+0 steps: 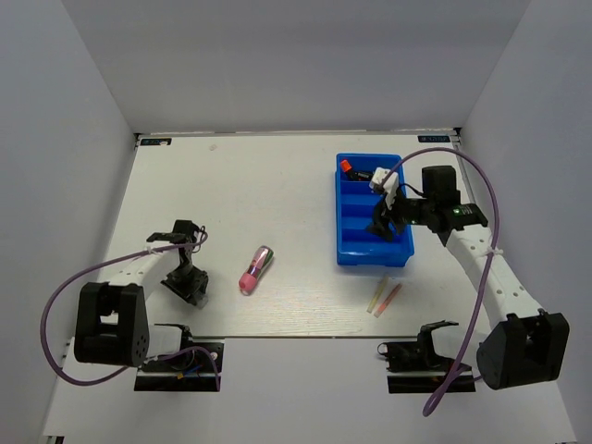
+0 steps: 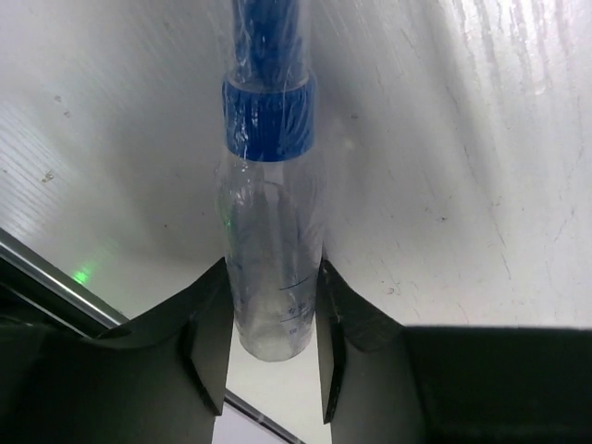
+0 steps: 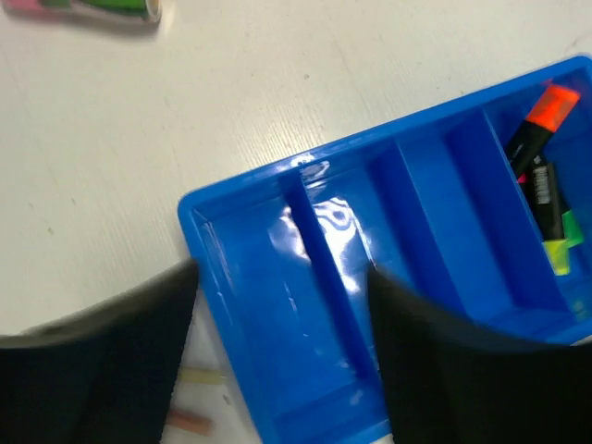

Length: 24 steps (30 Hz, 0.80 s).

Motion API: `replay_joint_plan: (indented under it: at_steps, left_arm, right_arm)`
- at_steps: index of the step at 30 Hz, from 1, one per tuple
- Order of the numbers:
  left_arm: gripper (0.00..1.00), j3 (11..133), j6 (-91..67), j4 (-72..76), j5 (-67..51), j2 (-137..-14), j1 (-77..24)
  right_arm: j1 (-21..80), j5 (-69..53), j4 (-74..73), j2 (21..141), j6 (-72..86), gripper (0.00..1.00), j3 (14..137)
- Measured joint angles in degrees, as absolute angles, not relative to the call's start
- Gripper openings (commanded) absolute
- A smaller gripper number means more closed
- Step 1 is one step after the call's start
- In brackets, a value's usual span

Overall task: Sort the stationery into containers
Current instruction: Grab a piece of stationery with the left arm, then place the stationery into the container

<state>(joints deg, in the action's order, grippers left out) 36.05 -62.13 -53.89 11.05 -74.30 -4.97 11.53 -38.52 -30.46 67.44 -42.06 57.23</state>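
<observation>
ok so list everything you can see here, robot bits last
tray: one, bright blue, ribbed, right side of table
highlighters: three, black with orange, yellow and green caps, tray's far compartment
marker: one, pink and silver, mid table
thin pens: two, yellow and pink, table just before the tray
clear bottle: one, blue end, in left gripper
table: one, white
left gripper: one, black, shut on clear bottle
right gripper: one, black, open above tray

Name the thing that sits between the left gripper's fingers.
The clear bottle with the blue band, held in the left gripper. The pink marker and the two thin pens lie loose on the table.
</observation>
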Motion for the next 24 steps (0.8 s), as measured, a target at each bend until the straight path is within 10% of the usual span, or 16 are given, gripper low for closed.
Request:
replay_joint_plan:
  at_steps: [5,6,7,8,12,14,16,20,24]
  left_arm:
    - [0.0,37.58,-58.83,-54.96,11.99,-74.5,-6.02]
    - [0.0,39.46,-57.6,-56.36,12.86,-74.28,-7.4]
    - [0.0,42.0,-56.45,-57.43,13.58,-73.76,-9.13]
    - [0.0,45.74,-54.72,-58.61,14.11,-73.38,-11.49]
    - [0.0,63.57,-44.42,-55.96,13.63,-72.49,-21.04]
    - [0.0,71.0,-37.85,-52.97,9.61,-73.58,-24.4]
    - [0.0,76.55,-31.31,-49.17,2.57,-76.23,-26.15]
    - [0.0,93.25,-19.16,-44.16,-12.8,-90.59,-29.04]
    - [0.0,109.16,-5.82,-38.0,-22.52,-108.27,-32.29]
  right_arm:
    - [10.9,-41.78,-33.65,66.81,-40.18,0.85,57.39]
    - [10.87,-43.31,-35.29,66.94,-39.92,0.74,57.71]
    - [10.83,-44.71,-36.77,67.02,-39.68,0.21,58.06]
    - [10.81,-46.48,-38.44,67.22,-39.31,0.0,58.59]
    - [10.7,-49.89,-40.27,67.59,-33.8,0.0,59.96]
    - [10.46,-48.66,-38.13,67.53,-29.76,0.47,59.61]
    - [10.26,-46.44,-35.16,67.35,-26.15,0.47,58.63]
    - [9.28,-40.07,-31.31,67.09,-20.84,0.0,58.17]
    - [7.2,-36.16,-29.5,63.68,-18.2,0.0,56.4]
